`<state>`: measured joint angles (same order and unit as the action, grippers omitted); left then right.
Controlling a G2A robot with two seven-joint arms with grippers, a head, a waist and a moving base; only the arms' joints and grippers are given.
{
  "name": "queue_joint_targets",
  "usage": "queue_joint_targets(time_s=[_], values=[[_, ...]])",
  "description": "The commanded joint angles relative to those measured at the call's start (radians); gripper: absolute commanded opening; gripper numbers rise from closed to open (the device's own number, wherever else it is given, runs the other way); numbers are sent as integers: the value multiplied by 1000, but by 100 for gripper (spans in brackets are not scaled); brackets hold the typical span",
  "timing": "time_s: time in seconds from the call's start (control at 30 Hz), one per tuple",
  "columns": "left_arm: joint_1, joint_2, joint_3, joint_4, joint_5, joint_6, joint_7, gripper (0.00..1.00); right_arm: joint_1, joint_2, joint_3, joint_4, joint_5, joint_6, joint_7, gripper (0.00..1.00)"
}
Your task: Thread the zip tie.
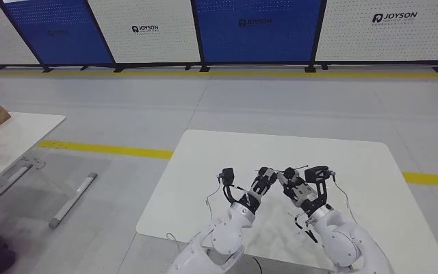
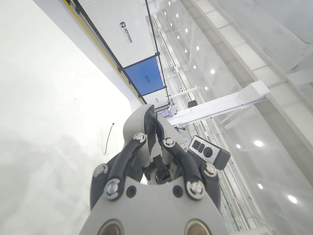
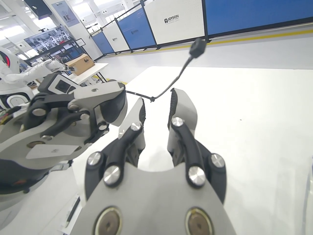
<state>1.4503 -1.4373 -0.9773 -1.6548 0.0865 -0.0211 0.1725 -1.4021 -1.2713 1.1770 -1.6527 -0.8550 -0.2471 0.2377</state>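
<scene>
Both arms are up over the middle of the white table (image 1: 356,164), wrists nearly meeting, and this is the fiddly part. The left gripper (image 2: 154,118) is pinched right down, pads together. From the right wrist view it has the thin black strap of the zip tie (image 3: 137,94) clamped at its tips.

The strap runs out level above the table to a small knot-like lump. That lump sits right in the gap of the right gripper (image 3: 157,97), which stands partly open and has hold of nothing. From the lump a thicker black length curves up and away from the table to a blocky end (image 3: 196,47).

Is that the head, and has the tail gone through? I cannot tell from here; the lump is too small to read.

My judgement: the tie is picked up, lifted off the table and presented between the two grippers, so the fetching is done. What is left looks like the real work: the right gripper closing on the free part, the tail fed through the head, then pulled snug. If the lump is the head with the tail already in it, only the pull remains.

A second black tie (image 2: 109,138) lies loose on the table, untouched.

As for containers, the one I can see is a cardboard box (image 3: 80,65), well apart from the table, off to one side of the room. What it holds is hidden.
</scene>
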Motion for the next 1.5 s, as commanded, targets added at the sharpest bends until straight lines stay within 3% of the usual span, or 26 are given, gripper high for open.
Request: queue_joint_targets(time_s=[0.0,0.07,0.17,0.43,1.0,1.23,1.47], values=[[0,0,1,-1,2,1,-1,0,1,0,-1,1,0,-1,-1,22],[1,0,1,-1,3,0,-2,0,1,0,-1,1,0,-1,-3,18],[2,0,2,-1,6,0,-4,0,1,0,-1,2,0,-1,-6,0],[3,0,7,-5,11,-3,-5,0,1,1,0,3,1,-3,-6,0],[18,2,17,-33,23,-61,-17,0,12,2,-15,25,-21,-8,15,0],[18,3,13,-37,23,-63,-16,0,16,3,-18,30,-25,-7,17,0],[9,0,4,-22,30,-48,32,0,10,5,1,30,6,-4,13,0]])
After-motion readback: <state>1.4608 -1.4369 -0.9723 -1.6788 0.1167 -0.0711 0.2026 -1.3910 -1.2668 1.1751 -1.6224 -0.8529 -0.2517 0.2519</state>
